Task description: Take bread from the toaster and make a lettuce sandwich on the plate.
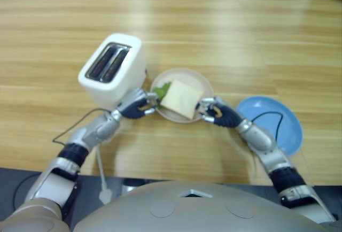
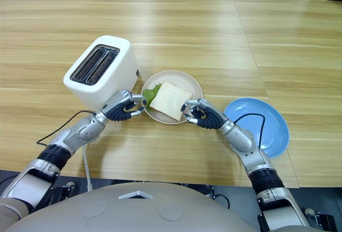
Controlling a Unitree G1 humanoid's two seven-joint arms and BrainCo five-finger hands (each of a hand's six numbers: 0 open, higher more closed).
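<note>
A white toaster stands left of centre, and I see no bread in its slots. Right beside it is a beige plate with a bread slice lying on top. Green lettuce pokes out from under the slice's left side. My left hand is at the plate's left rim, between toaster and plate, with its fingers curled above the rim. My right hand is at the plate's right side, its fingertips just above the slice's lower right edge.
A blue plate lies to the right of my right forearm with a black cable looped across it. The toaster's grey cord trails off the table's near edge. Bare wooden tabletop stretches behind.
</note>
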